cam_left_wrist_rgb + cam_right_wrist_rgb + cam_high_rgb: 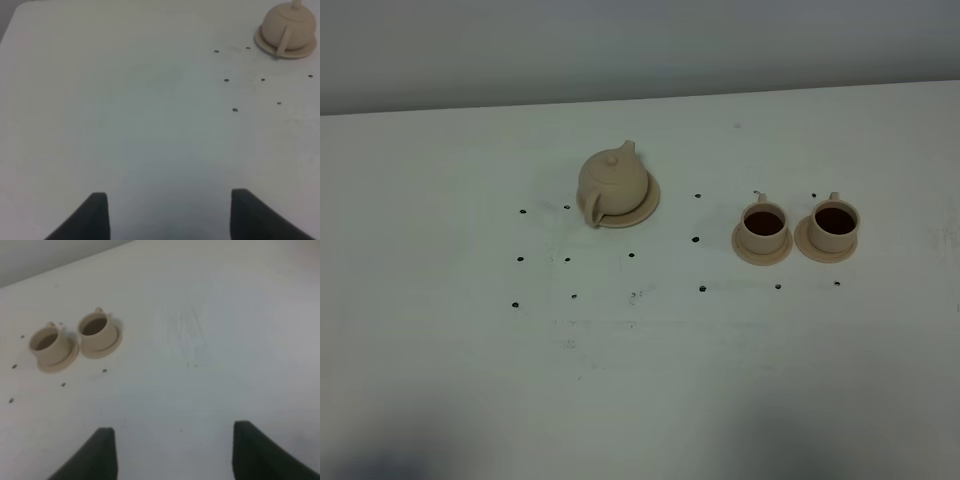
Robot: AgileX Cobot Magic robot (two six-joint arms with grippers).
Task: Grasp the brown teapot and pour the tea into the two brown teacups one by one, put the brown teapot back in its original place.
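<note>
The pale tan teapot (pixel 611 182) stands upright on its wide saucer (pixel 645 208) at the table's middle, spout pointing away, handle toward the front. It also shows in the left wrist view (pixel 289 26), far from my left gripper (pixel 169 215), which is open and empty. Two tan teacups (pixel 763 226) (pixel 834 224) stand side by side on small saucers to the right of the teapot, each holding dark brown tea. They show in the right wrist view (pixel 48 344) (pixel 96 330), far from my right gripper (pixel 172 455), which is open and empty. Neither gripper shows in the high view.
The white table (pixel 640 380) has small dark dots (pixel 569 259) scattered around the teapot and cups. A grey wall (pixel 640 40) runs behind the table's far edge.
</note>
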